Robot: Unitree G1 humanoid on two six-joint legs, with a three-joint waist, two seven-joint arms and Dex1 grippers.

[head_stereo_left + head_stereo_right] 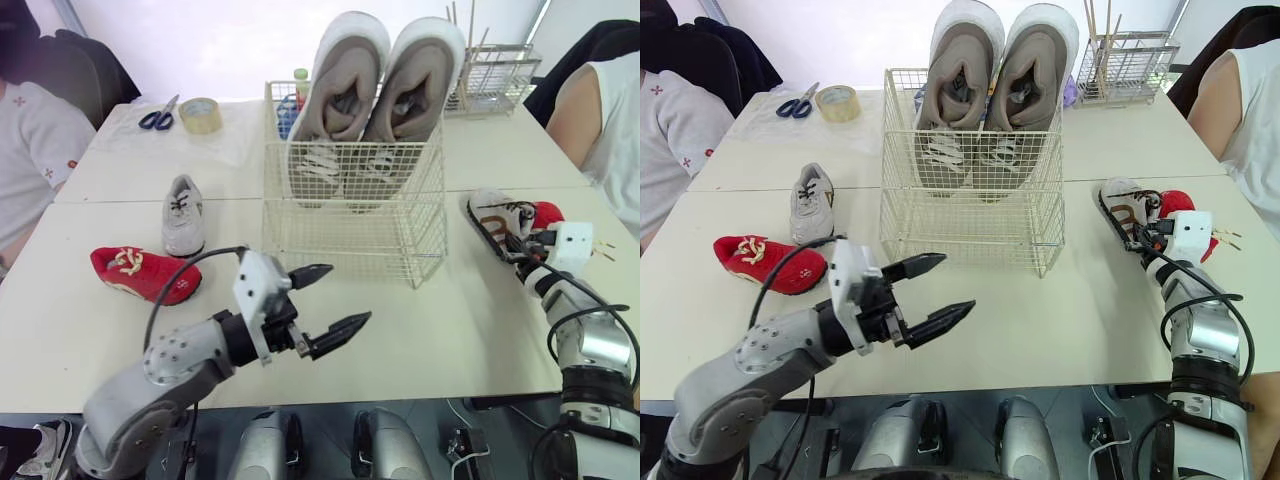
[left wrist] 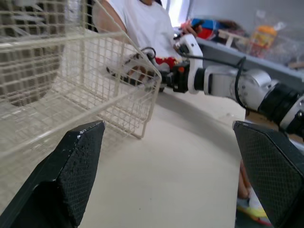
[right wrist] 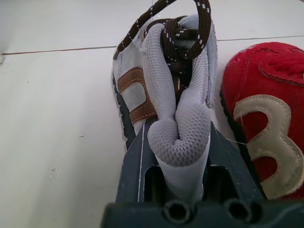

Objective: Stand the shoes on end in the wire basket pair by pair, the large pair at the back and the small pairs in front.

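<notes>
The wire basket [image 1: 340, 238] stands mid-table with the large beige pair [image 1: 380, 80] on end along its back. My left gripper [image 1: 349, 292] hovers open and empty just in front of the basket, above the table. Left of the basket lie a small grey shoe [image 1: 184, 215] and a small red shoe [image 1: 140, 272]. At the right lie a grey shoe with brown laces [image 1: 497, 222] and a second red shoe [image 1: 547, 213] side by side. My right gripper [image 3: 178, 156] is shut on the heel collar of the brown-laced grey shoe [image 3: 161, 95], with the red shoe [image 3: 266, 128] beside it.
Scissors [image 1: 158, 117] and a tape roll [image 1: 201, 114] lie at the back left. A smaller wire rack [image 1: 497, 75] holding sticks stands at the back right. One person [image 1: 30, 150] sits at the left edge, another [image 1: 610, 120] at the right.
</notes>
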